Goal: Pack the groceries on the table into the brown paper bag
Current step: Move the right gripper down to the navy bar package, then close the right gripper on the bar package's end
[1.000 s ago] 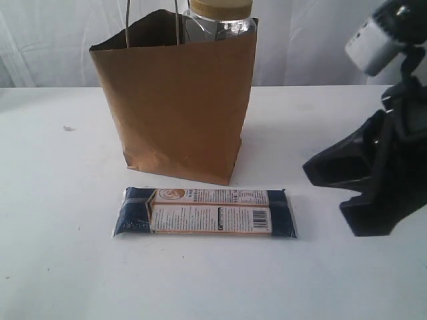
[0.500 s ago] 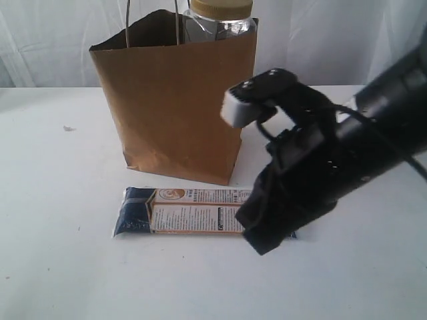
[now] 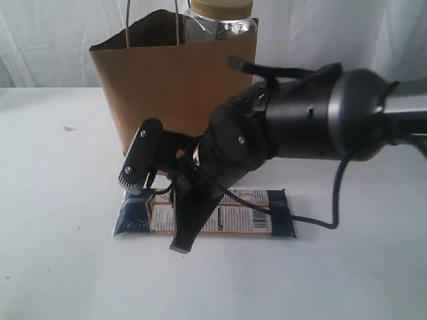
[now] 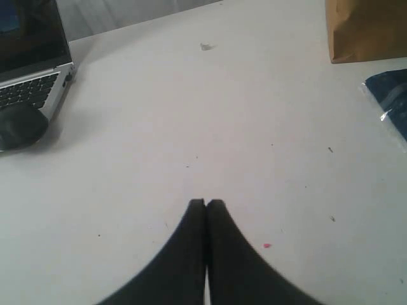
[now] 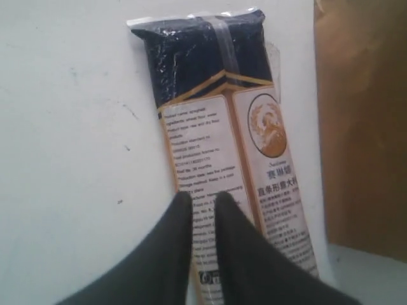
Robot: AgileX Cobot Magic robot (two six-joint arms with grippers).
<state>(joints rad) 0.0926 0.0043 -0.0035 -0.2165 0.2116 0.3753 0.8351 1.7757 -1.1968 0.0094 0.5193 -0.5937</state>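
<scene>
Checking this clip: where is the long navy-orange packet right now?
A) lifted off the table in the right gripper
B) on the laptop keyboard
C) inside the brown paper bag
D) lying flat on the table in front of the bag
D: the navy-orange packet lies flat on the table just in front of the brown paper bag, with the right gripper over it, fingers slightly apart.

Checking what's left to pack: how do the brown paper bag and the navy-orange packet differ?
The brown paper bag stands upright; the navy-orange packet lies flat. The bag is plain kraft; the packet carries printed labels. Both rest on the white table.
</scene>
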